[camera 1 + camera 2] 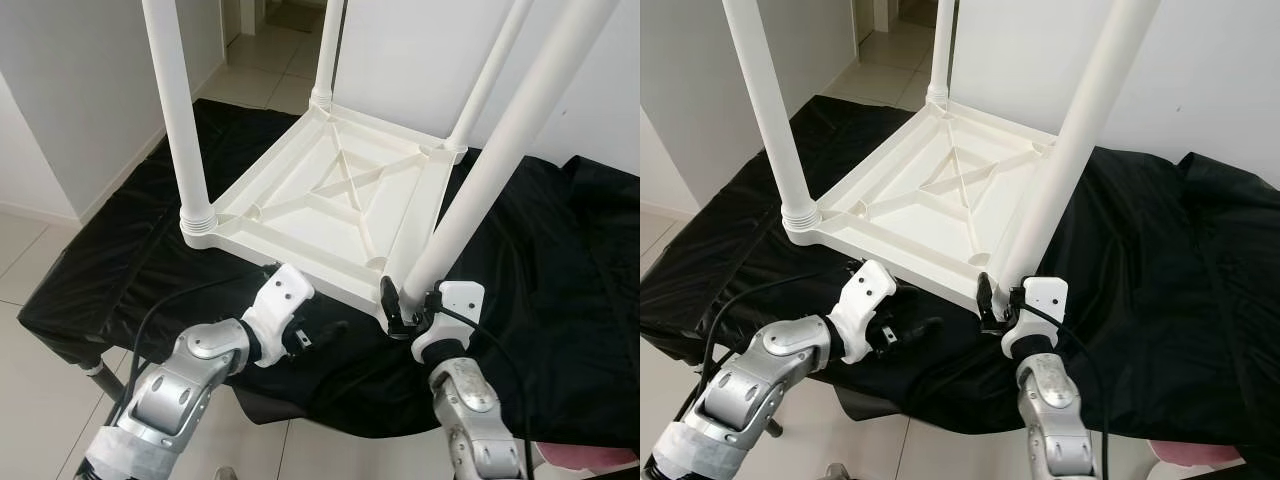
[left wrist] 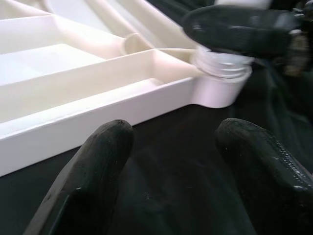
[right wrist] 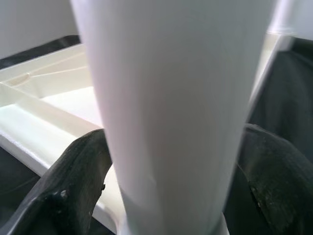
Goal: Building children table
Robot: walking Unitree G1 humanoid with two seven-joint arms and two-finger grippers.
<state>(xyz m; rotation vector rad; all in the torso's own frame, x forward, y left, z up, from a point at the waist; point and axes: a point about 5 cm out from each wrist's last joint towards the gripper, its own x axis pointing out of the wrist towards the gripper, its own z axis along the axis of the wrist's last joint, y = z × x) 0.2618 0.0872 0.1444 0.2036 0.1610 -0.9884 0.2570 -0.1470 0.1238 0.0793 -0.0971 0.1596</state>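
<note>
Table leg, pinched by right gripper, left gripper spread nearby

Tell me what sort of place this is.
Probably a room in a home: pale tiled floor, plain white walls, a doorway to a hall. An upturned white table lies on a black cloth.

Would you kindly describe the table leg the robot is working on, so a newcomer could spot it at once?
An upturned white children's table top lies on a black cloth covering a low stand, with four white legs rising from its corners. The leg in question stands at the corner nearest the robot's right arm. Unlike the other three, it is gripped at its base by the right end effector.
</note>
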